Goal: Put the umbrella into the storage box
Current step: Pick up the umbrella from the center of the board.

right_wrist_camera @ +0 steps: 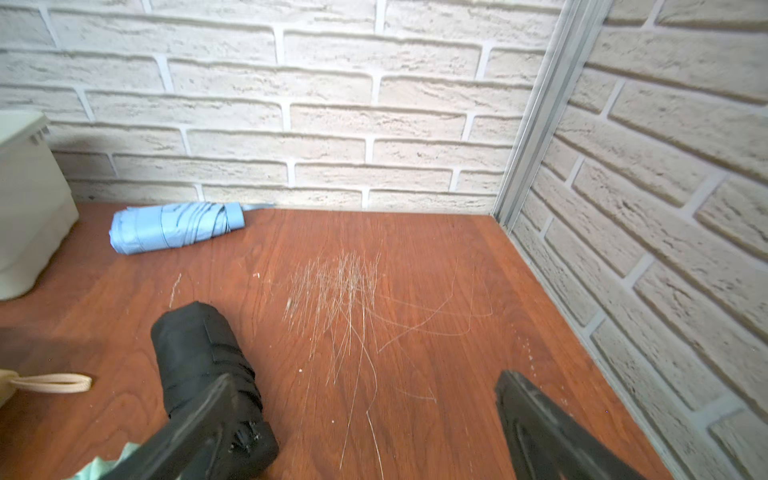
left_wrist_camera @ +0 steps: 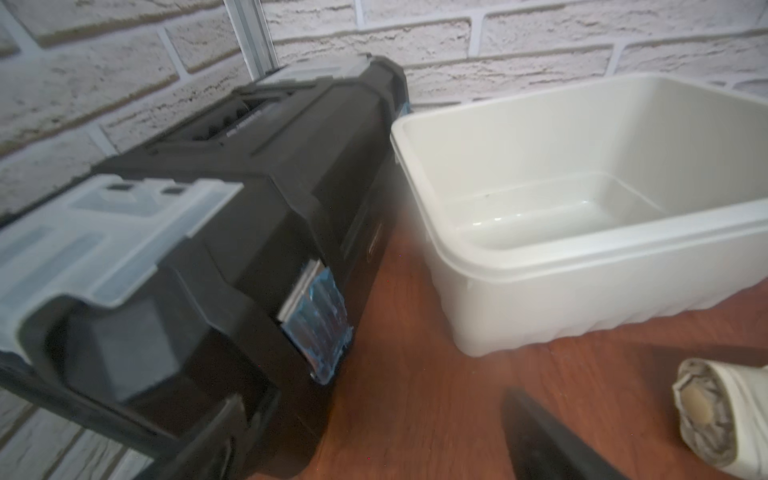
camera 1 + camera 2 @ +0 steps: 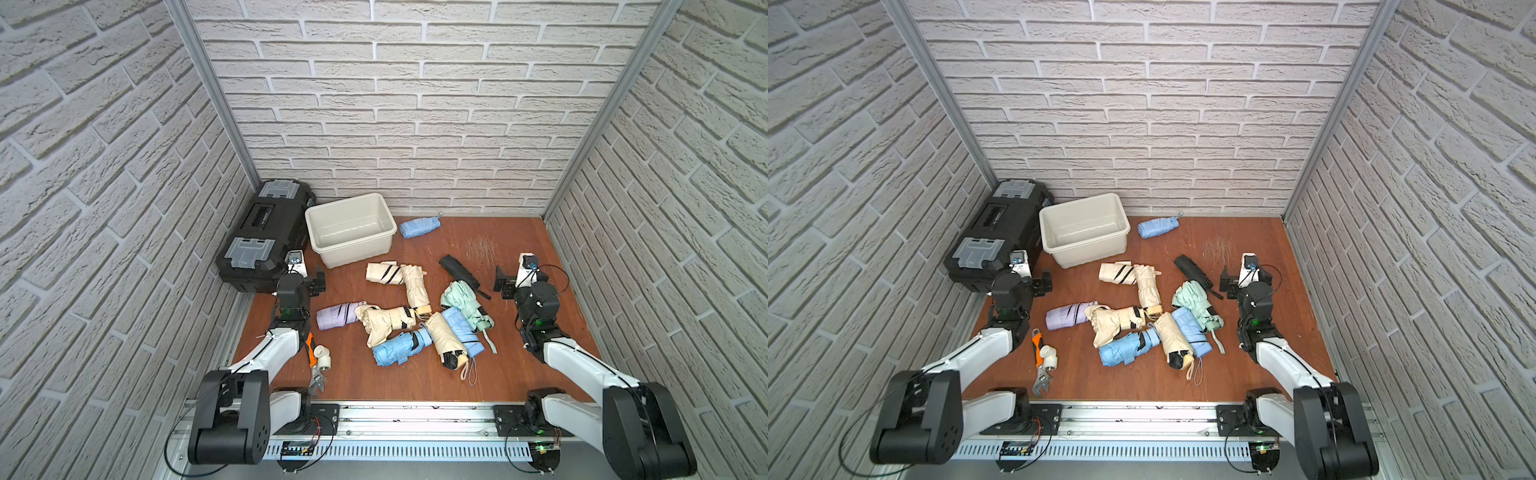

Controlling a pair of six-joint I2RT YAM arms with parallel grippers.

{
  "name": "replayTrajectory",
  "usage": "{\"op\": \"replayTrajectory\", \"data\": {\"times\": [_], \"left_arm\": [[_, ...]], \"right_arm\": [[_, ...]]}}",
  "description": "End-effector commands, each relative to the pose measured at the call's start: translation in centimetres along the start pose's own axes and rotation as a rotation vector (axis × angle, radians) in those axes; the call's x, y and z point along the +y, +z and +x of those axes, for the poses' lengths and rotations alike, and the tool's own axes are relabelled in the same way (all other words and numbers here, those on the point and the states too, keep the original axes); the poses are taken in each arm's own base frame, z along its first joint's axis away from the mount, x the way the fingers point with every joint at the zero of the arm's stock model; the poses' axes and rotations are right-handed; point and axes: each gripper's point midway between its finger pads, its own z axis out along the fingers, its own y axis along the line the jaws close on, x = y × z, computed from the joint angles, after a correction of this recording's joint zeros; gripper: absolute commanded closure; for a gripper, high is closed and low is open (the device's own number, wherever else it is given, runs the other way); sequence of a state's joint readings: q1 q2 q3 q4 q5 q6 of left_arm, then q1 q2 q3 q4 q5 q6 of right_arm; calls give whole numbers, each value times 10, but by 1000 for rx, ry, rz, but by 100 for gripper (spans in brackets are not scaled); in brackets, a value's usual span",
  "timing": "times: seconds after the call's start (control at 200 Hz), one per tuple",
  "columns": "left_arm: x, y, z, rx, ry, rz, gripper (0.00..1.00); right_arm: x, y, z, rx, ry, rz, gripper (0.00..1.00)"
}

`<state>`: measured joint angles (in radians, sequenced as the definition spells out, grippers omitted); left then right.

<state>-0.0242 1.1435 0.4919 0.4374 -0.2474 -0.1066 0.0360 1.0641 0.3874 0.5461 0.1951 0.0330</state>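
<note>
White brick-patterned walls (image 3: 415, 104) enclose a wooden worktop (image 3: 519, 374) where a black toolbox (image 3: 266, 232) stands back left, just beside the storage box (image 3: 353, 255), and all the umbrellas (image 3: 417, 286) lie outside that box: a heap mid-worktop, a blue umbrella (image 1: 174, 226) by the back wall, a black umbrella (image 1: 199, 345) partly covered by one of the right fingers (image 1: 540, 428), which stand wide apart, holding nothing. An orange-handled wrench (image 3: 1042, 380) shows plainly in a top view, though the left arm (image 3: 282, 345) covers part of it in a top view, and the left wrist view shows both of the left fingers (image 2: 540, 436), open and empty.
</note>
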Motion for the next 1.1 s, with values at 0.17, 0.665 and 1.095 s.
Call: {"op": "replayTrajectory", "data": {"times": [0.17,0.665,1.095], "left_arm": [[22,-1,-45,245,-198,-84,2],[1,75,-78,540,-171,-60,4],[-14,112,-43,681,-139,-70,12]], "right_arm": [[22,11,-8,437,107,-88,0],[92,71,-52,508,366,-193,7],[177,136,-49,638,798,-118,7]]}}
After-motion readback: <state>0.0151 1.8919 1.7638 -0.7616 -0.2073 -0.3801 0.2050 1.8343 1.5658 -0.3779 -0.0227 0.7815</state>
